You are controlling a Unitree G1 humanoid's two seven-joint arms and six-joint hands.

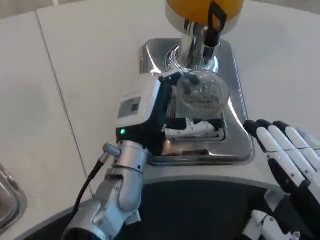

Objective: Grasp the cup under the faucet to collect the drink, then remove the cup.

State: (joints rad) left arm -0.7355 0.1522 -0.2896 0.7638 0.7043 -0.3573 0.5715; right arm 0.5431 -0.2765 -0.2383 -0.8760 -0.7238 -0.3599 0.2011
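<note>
Head view shows the left robot hand [187, 125] wrapped around the clear cup [200, 95], which is held above the shiny tray [240, 130] under the faucet [207, 37]. The right robot hand [287, 150] waits near, fingers straight, holding nothing. Filling seems next: keep the cup steady

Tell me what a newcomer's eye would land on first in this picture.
First, the left hand at the middle, wrapped around a clear cup held above the shiny metal tray under the faucet. Next, the orange drink tank at the top edge, right above the faucet. Last, the right hand at the lower right, fingers stretched out flat and holding nothing, beside the tray.
</note>
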